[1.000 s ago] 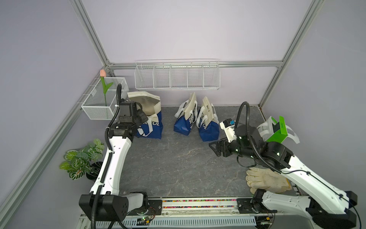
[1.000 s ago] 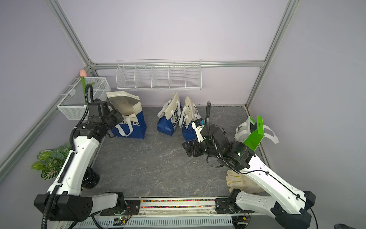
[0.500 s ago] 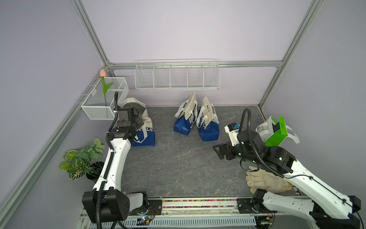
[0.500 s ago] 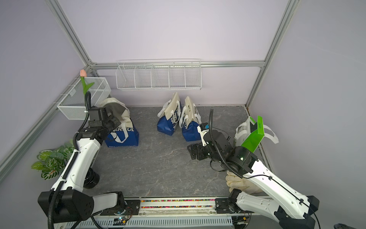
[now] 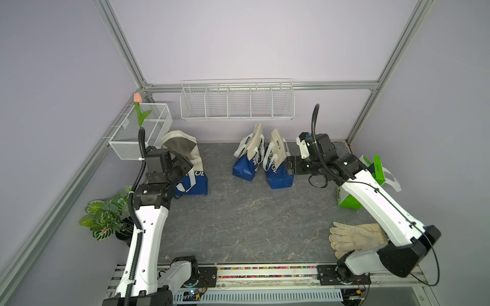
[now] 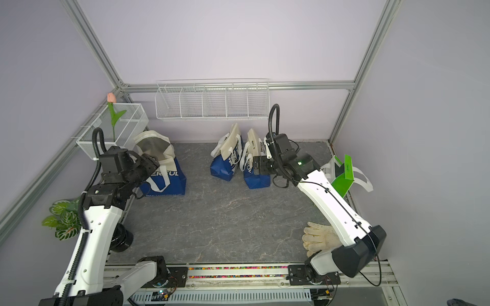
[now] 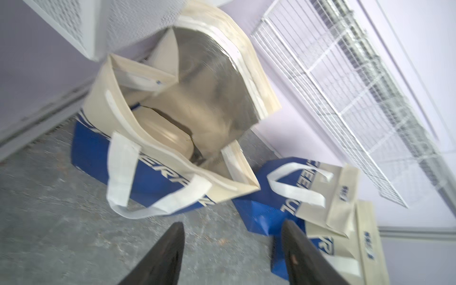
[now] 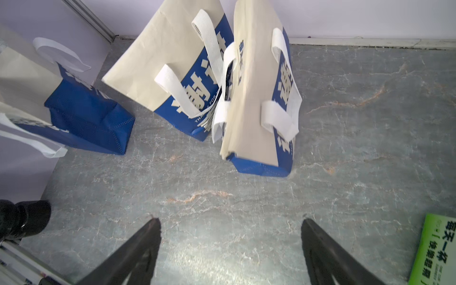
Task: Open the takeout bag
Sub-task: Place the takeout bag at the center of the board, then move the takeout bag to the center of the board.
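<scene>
The takeout bag [image 5: 197,182], blue below and cream above, stands at the back left with its mouth wide open. Its silver-lined flap [image 7: 212,81] is up and a pale container [image 7: 165,133] lies inside. My left gripper [image 5: 185,165] hangs open just in front of the bag's near rim and holds nothing; in the left wrist view the left gripper [image 7: 233,224] has only floor between its fingers. My right gripper [image 5: 290,165] is open and empty beside a closed bag [image 5: 277,169], seen over bare floor in its own wrist view [image 8: 230,219].
Another closed blue-and-cream bag [image 5: 249,161] leans against that one. A wire rack [image 5: 236,103] hangs on the back wall, and a wire basket with a tulip [image 5: 143,127] at the left. A plant [image 5: 106,217], a green bag [image 5: 377,169] and work gloves [image 5: 355,235] lie at the sides.
My left gripper, shut on the bag's top a second ago, has opened and let go; the bag now stands open. The right gripper moved toward the back, next to the closed bags.
</scene>
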`<state>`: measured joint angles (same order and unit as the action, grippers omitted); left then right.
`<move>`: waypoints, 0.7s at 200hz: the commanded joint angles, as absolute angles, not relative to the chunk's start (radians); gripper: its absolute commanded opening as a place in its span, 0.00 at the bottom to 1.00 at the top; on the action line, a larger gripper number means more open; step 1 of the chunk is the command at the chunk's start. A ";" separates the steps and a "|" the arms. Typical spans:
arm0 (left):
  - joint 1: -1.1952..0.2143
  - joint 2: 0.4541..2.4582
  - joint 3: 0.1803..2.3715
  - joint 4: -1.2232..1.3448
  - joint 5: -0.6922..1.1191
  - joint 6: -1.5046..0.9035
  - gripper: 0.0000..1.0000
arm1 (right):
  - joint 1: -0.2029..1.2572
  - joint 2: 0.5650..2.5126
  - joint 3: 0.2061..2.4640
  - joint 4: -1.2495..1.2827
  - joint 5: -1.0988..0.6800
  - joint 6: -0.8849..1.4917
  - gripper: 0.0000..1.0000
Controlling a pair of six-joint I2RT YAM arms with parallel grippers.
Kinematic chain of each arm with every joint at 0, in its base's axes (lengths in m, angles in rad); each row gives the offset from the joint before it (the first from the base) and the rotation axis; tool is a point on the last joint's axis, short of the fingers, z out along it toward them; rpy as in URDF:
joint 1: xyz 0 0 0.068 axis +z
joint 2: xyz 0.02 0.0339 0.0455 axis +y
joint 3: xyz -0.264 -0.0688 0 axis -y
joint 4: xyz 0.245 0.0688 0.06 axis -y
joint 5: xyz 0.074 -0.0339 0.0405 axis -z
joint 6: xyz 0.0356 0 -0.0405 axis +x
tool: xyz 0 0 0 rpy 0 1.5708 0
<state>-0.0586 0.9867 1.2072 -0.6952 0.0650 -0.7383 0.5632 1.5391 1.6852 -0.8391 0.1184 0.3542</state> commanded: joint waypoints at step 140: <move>-0.633 1.020 1.014 -0.437 0.208 -0.890 0.55 | 0.538 1.737 1.808 -0.862 0.187 0.235 0.07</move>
